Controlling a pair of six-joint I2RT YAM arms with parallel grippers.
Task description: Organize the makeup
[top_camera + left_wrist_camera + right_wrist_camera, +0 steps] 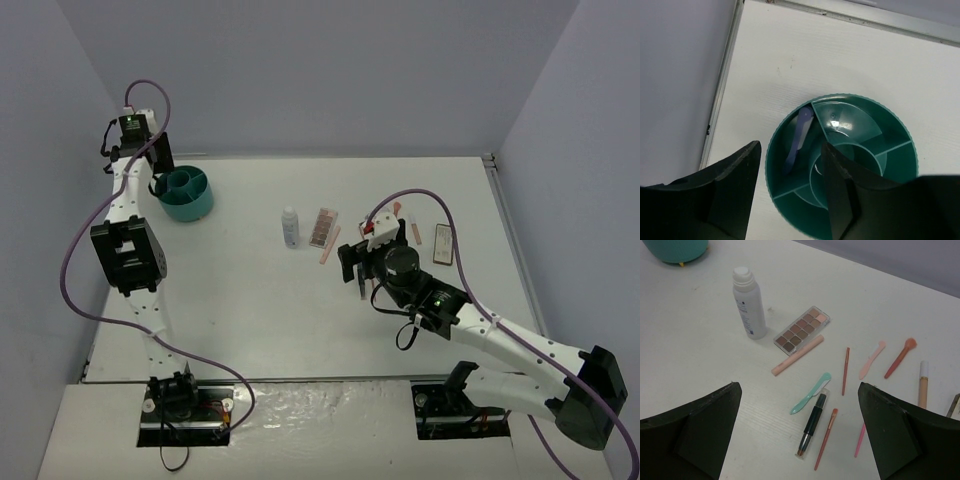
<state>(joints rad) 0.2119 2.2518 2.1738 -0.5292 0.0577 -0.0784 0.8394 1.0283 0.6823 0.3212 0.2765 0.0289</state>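
Above the round teal tub (pixel 865 100), my left gripper (pixel 790 145) is open with nothing between its fingers. A purple stick (pixel 799 137) lies loose in the tub's left compartment. My right gripper (pixel 797 385) hangs wide open over the loose makeup. Below it are a teal spatula (pixel 811 393), a black stick (pixel 813 421) and thin orange and pink brushes. Farther off stand the white bottle (pixel 749 302) and the brown palette (pixel 801 328) with a pink stick (pixel 797 355) beside it. The dark-framed compact (pixel 443 244) lies at the right.
The tub (pixel 205 200) stands at the table's back left corner, close to the left wall and the metal rear rail (pixel 865 22). A pink spatula (pixel 871 360), an orange brush (pixel 900 357) and a cream tube (pixel 923 385) lie right of the group.
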